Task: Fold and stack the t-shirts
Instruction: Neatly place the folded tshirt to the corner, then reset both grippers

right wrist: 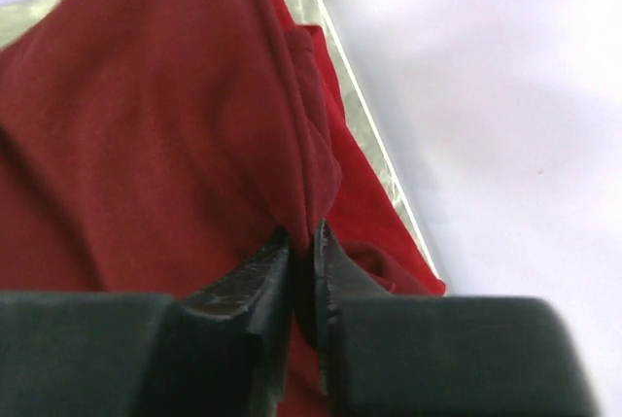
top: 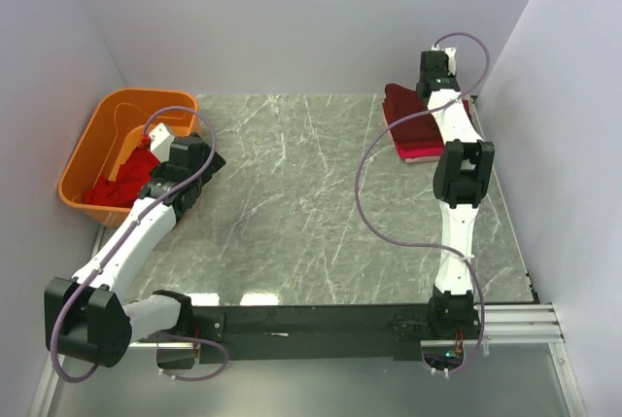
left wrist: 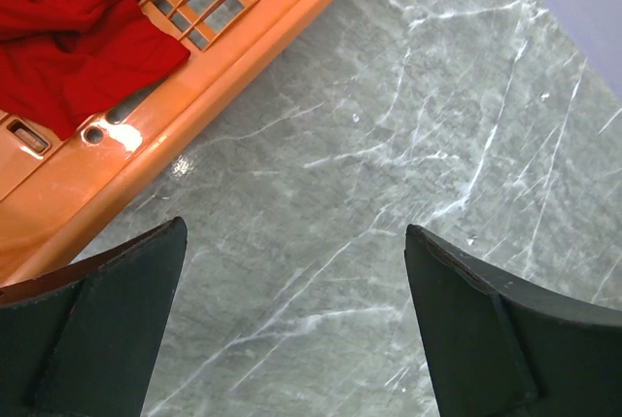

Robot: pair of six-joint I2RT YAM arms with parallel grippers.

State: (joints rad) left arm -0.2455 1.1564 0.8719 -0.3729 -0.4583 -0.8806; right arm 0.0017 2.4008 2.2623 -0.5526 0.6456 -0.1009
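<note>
A stack of t-shirts (top: 416, 127) lies at the table's far right, dark maroon on top of brighter red. My right gripper (right wrist: 303, 232) is over it, its jaws pinched on a raised fold of the maroon t-shirt (right wrist: 146, 145), with a brighter red one (right wrist: 364, 198) underneath. In the top view the right gripper (top: 437, 82) sits at the stack's far edge. More red t-shirts (top: 115, 186) lie crumpled in the orange tub (top: 78, 159). My left gripper (left wrist: 293, 227) hangs wide open over bare marble beside the tub's rim (left wrist: 243, 57), holding nothing; red cloth (left wrist: 68, 38) shows inside.
Grey walls close in the table on the left, back and right; the right wall (right wrist: 505, 96) is very near the stack. The marble tabletop (top: 301, 193) stretches between the tub and the stack. A black rail (top: 321, 325) runs along the near edge.
</note>
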